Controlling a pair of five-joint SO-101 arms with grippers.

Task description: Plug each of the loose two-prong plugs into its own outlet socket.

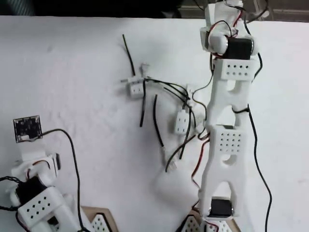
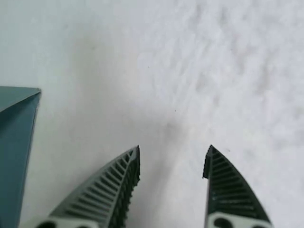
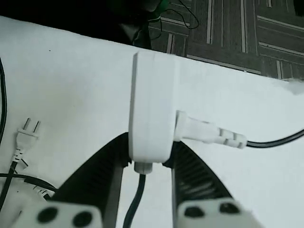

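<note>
White, slightly nubbly cloth covers the table (image 1: 72,72). The right arm (image 1: 227,140), a chain of white plastic shells pierced with rows of round holes, stretches from the near edge to the far edge on the right side. The right gripper (image 3: 149,142) clamps its dark, ribbed fingers (image 3: 102,166) on the lower end of a smooth white outlet block (image 3: 152,104), a rounded slab held upright just short of the table's far edge. A white moulded plug (image 3: 204,132) sits in the block's side face, its glossy black cable (image 3: 275,141) trailing away. A loose two-prong plug (image 3: 26,134) lies flat on the cloth nearby.

Mid-table, a small socket block (image 1: 136,87) and a second socket block (image 1: 182,122) lie among tangled thin black leads (image 1: 157,121).

The left arm (image 1: 38,203) sits folded at the near left corner. The left gripper (image 2: 173,152) hangs over bare cloth with its tapered, ridged fingers (image 2: 118,185) spread apart and holding nothing, beside a flat teal panel (image 2: 14,142) with a sharp corner.
</note>
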